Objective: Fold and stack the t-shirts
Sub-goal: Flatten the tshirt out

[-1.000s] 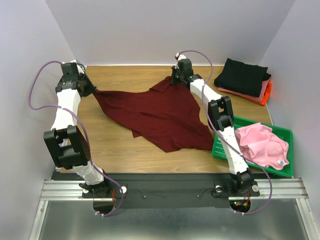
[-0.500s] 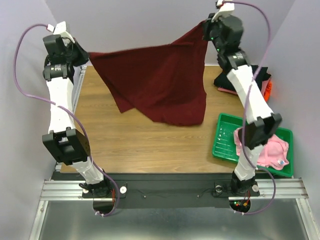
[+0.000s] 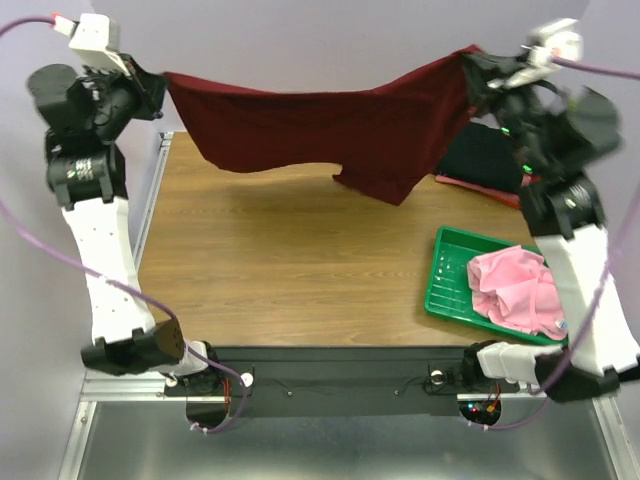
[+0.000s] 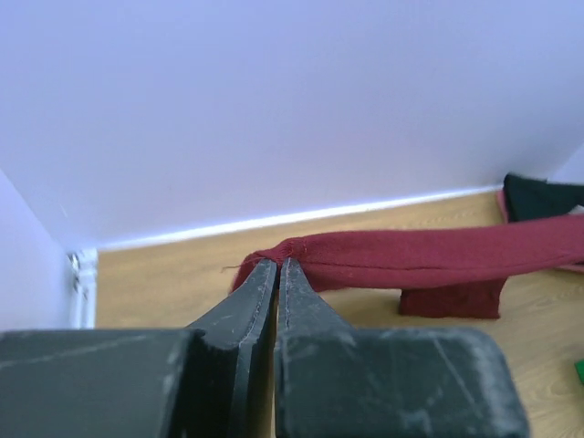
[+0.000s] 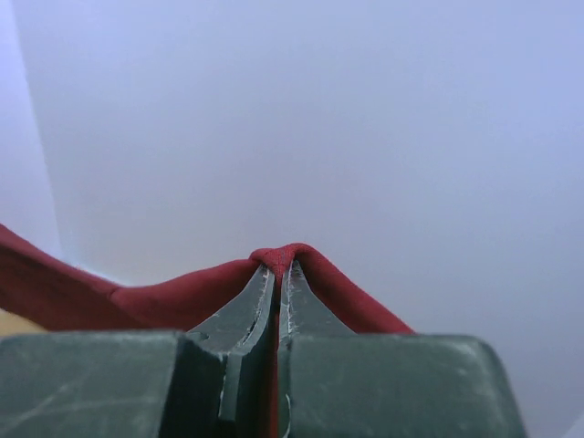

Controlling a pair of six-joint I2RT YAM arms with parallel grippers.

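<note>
The dark maroon t-shirt (image 3: pixel 320 125) hangs stretched in the air between both grippers, high above the far half of the table. My left gripper (image 3: pixel 158 82) is shut on its left corner, seen in the left wrist view (image 4: pixel 278 262). My right gripper (image 3: pixel 472 62) is shut on its right corner, seen in the right wrist view (image 5: pixel 281 265). The shirt (image 4: pixel 438 260) sags in the middle with a flap drooping at lower right. A light pink t-shirt (image 3: pixel 517 290) lies crumpled in the green tray (image 3: pixel 446 262). Folded black (image 3: pixel 480 155), salmon and orange tees are stacked at back right, partly hidden.
The green tray stands at the table's right front. The folded stack sits at the back right corner behind the right arm. The wooden table (image 3: pixel 290 260) lies under the hanging shirt. Grey walls close in on the left, back and right.
Both grippers have risen and spread apart, lifting the maroon t-shirt off the table and pulling it taut in the air.
</note>
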